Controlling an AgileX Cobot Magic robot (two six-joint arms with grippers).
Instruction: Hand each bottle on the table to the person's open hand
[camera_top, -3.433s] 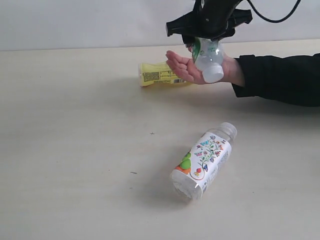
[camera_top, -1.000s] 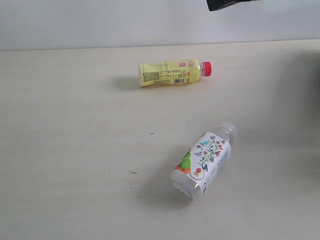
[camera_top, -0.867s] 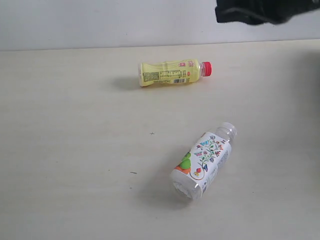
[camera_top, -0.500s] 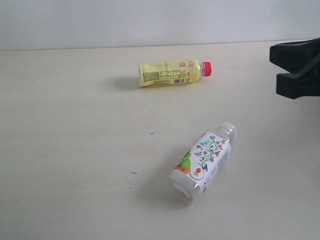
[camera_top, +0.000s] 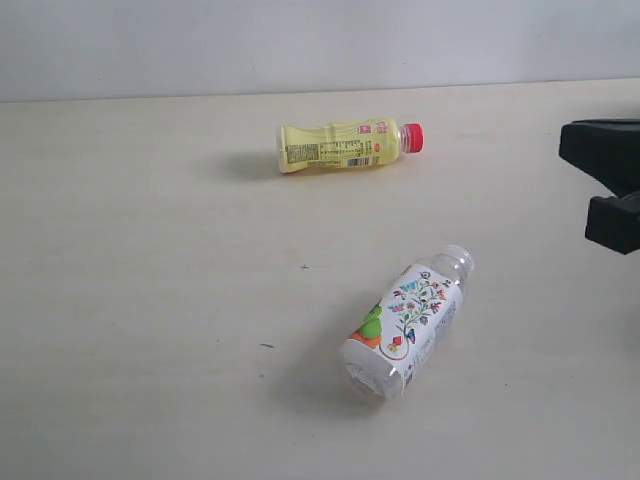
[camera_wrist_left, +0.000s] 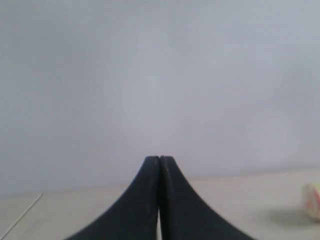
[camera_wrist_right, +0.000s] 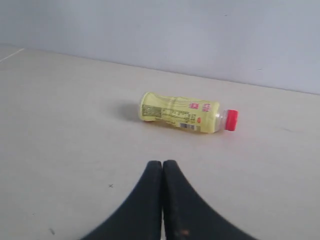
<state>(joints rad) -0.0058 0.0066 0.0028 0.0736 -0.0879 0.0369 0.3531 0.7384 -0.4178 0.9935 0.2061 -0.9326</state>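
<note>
A yellow bottle with a red cap lies on its side at the back of the table. A clear bottle with a white floral label lies on its side nearer the front. Part of my right arm shows as a black shape at the right edge, apart from both bottles. In the right wrist view my right gripper is shut and empty, with the yellow bottle beyond its tips. My left gripper is shut and empty. The person's hand is out of view.
A pale wall runs behind the table. A sliver of a pale bottle shows at the edge of the left wrist view. A few tiny dark specks mark the tabletop.
The hand holding a bottle is gone from view. My right arm has moved from the top of the exterior view to the right edge. Both lying bottles have stayed still.
</note>
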